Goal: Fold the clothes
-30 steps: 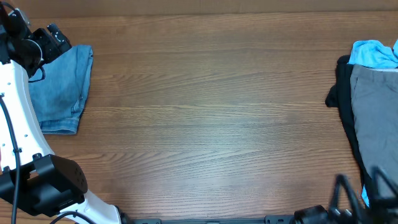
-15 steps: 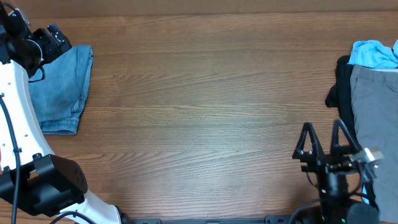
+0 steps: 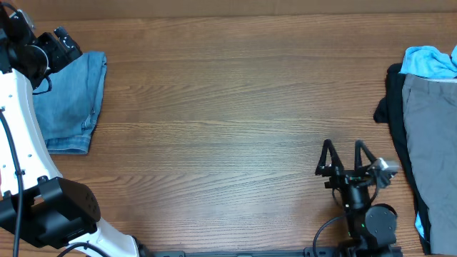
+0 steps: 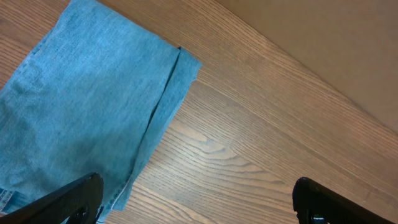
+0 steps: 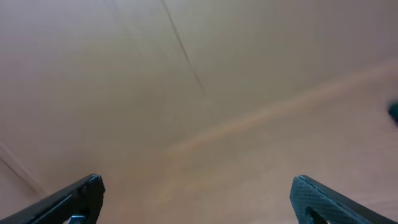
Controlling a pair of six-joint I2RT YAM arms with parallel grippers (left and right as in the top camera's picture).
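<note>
Folded light-blue denim jeans (image 3: 69, 100) lie flat at the table's left edge; in the left wrist view the jeans (image 4: 81, 106) fill the left half. My left gripper (image 4: 199, 208) hangs well above them, open, with one fingertip over the denim and the other over bare wood. My right gripper (image 3: 346, 155) stands open near the front right of the table, its fingers (image 3: 327, 158) spread and holding nothing. In the right wrist view the right gripper (image 5: 199, 205) shows only blurred beige surface between its jaws.
A pile of clothes lies at the right edge: a grey garment (image 3: 432, 128) on a black one (image 3: 393, 100), with a sky-blue one (image 3: 428, 61) behind. The wooden table (image 3: 235, 121) stretches between both sides. The left arm's white link (image 3: 18, 135) runs along the left edge.
The right arm has swung left from the front right corner, away from the pile, its gripper staying open. The left arm and the jeans have not moved.
</note>
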